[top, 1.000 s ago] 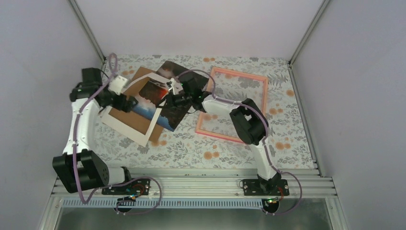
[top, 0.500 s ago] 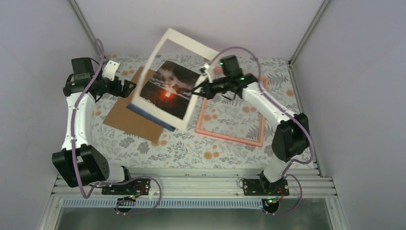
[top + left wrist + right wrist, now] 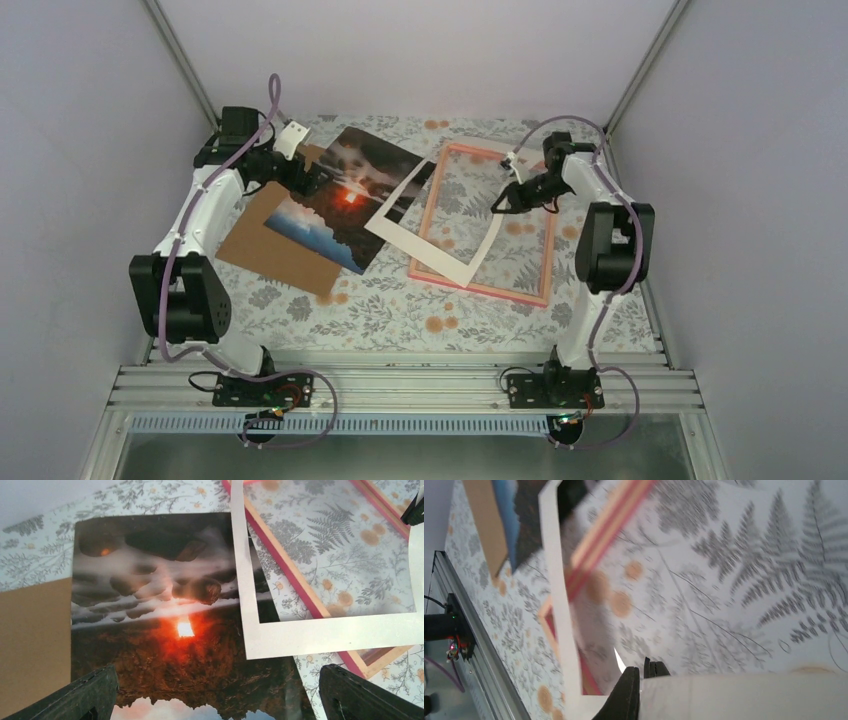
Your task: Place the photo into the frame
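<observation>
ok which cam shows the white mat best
Top external: the whole white mat shows, lying over the frame and a photo corner, pinched by the right gripper. Left wrist shows one corner; right wrist only a blurred strip and the pinched edge.

Left arm (image 3: pixel 190 220) and right arm (image 3: pixel 572 330): white link shells, black joint housings. A lilac cable (image 3: pixel 334 402) trails along each. Left gripper (image 3: pixel 218 675) jaws matt black. Bases (image 3: pixel 245 390) black, with red wiring.

Top external: I look down from high behind, whole scene.
Left wrist: near, over the photo (image 3: pixel 170 630).
Right wrist: nearer, tilted.
Shared: all catch the frame (image 3: pixel 520 250).
</observation>
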### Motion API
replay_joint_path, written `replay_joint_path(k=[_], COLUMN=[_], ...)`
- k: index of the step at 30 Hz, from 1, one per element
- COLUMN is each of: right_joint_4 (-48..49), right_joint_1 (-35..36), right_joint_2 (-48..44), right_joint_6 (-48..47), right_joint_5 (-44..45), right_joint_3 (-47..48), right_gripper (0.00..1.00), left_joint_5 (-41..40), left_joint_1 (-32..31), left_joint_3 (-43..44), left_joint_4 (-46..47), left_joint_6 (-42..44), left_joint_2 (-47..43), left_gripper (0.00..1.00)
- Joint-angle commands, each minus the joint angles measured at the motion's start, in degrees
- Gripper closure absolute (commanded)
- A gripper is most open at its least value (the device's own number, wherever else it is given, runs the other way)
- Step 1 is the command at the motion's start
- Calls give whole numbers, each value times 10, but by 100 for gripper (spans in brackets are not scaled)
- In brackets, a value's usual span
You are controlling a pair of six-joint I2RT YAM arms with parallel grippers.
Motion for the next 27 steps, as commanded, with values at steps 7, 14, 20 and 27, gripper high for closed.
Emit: replay_joint_path(k=[7, 14, 20, 27], right_joint_4=[-127, -124, -57, 103], right_joint_1=[-55, -64, -83, -115], right_joint_2=[118, 122, 138, 108], right_joint_6=[-85, -89, 11, 161], right_joint_5=[73, 109, 55, -39], right_joint_3=[60, 55, 76, 4], right_gripper=[96, 85, 79, 79], left_joint_5=[-10, -18, -17, -16], left_joint_1=[-11, -19, -19, -20], left_joint_3=[-8, -33, -50, -71], left_joint_4=[42, 44, 45, 33], left_joint_6=[-22, -20, -20, -14], left_joint_2=[24, 12, 4, -7], left_gripper=[0, 0, 0, 0])
